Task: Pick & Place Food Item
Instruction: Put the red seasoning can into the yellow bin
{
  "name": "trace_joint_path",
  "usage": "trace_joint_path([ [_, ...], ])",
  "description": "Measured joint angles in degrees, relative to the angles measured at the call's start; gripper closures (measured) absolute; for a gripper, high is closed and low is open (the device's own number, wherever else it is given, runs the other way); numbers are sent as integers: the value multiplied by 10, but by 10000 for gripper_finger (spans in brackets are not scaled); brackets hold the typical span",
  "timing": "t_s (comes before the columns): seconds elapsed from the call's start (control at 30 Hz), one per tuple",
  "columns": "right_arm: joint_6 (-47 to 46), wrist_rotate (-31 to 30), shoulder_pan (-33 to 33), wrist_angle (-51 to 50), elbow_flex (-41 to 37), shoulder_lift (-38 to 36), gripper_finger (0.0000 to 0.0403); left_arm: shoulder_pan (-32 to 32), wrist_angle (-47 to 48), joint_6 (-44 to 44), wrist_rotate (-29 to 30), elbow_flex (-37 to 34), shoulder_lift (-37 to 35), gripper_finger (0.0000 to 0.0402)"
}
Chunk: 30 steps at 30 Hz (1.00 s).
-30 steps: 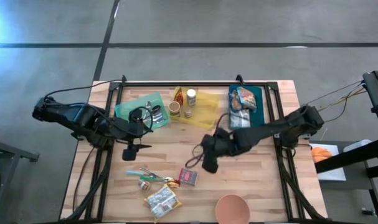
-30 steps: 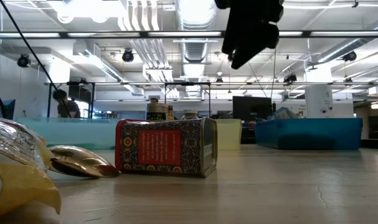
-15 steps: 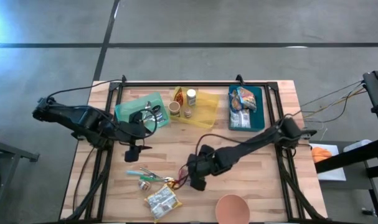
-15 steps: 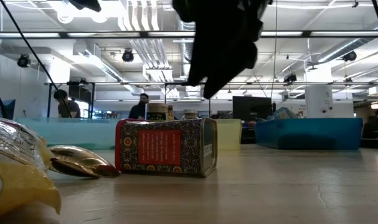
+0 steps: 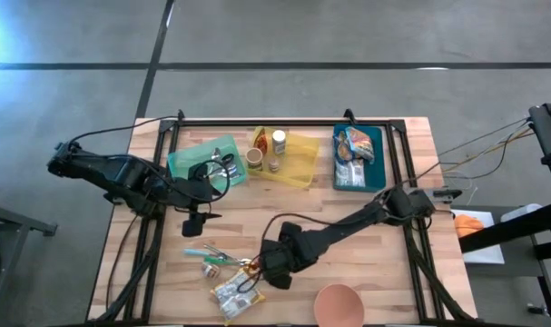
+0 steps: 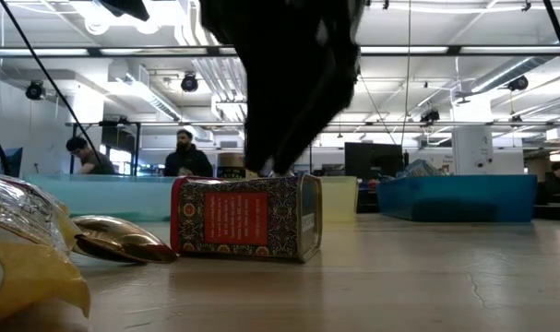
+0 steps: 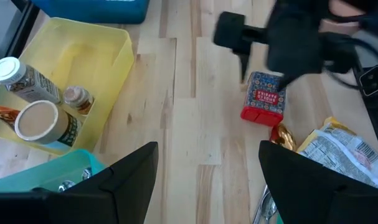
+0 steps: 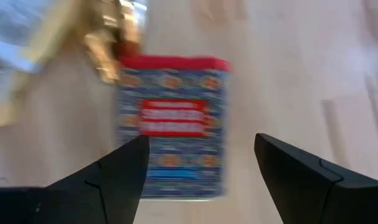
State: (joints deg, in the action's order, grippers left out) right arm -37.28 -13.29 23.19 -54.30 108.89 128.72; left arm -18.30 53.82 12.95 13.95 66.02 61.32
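Note:
A red-and-blue patterned tin lies flat on its broad side on the wooden table, near the front middle. It also shows in the low view as the tin and in the left wrist view as the tin. My right gripper hangs open just above it, pointing steeply down, with a finger toward each side. In the high view my right gripper hides the tin. My left gripper waits open over the table's left half.
Just left of the tin lie a shiny gold spoon, a crinkled snack packet and some utensils. A pink bowl stands at the front. At the back are a teal tray, a yellow tray with jars and a blue bin.
My right gripper has swept from the table's middle toward the near left and come down over the tin, staying open. The tin has not moved.

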Motion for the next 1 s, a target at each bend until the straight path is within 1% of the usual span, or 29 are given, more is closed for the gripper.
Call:
trace_joint_path([
  [0.13,-1,-1,16,1,41,7,113,0,0,4,0,0,0,120],
  [0.3,-21,-18,24,-13,49,7,113,0,0,6,0,0,0,120],
  [0.63,-46,-19,23,0,-1,7,113,0,0,21,0,0,0,120],
  [0.87,-50,-24,23,43,-37,4,113,0,0,21,0,0,0,120],
  [1.0,-56,-23,23,51,-47,3,113,0,0,21,0,0,0,120],
])
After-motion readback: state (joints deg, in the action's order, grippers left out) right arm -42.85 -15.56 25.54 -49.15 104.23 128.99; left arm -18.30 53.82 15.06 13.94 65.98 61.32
